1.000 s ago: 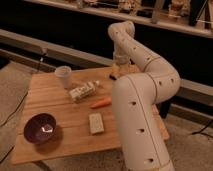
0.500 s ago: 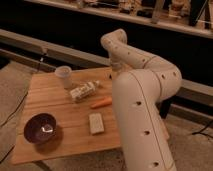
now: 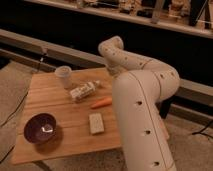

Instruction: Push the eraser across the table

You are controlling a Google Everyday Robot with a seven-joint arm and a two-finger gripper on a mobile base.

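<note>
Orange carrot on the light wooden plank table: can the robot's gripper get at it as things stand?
Probably yes. The gripper hangs by the wooden table's far edge, just beyond the orange carrot, with only bare wood between them; the whitish packet lies off to the side.

Cup (image 3: 63, 76) behind, bottle (image 3: 82, 91) centre, carrot (image 3: 101, 103) right of it, bowl (image 3: 40, 128) front-left on table (image 3: 50, 100), hand hidden behind arm (image 3: 140, 100).

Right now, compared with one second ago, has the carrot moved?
No. The carrot lies where it was, just behind the pale block. The gripper is at the far edge of the table, apart from it.
</note>
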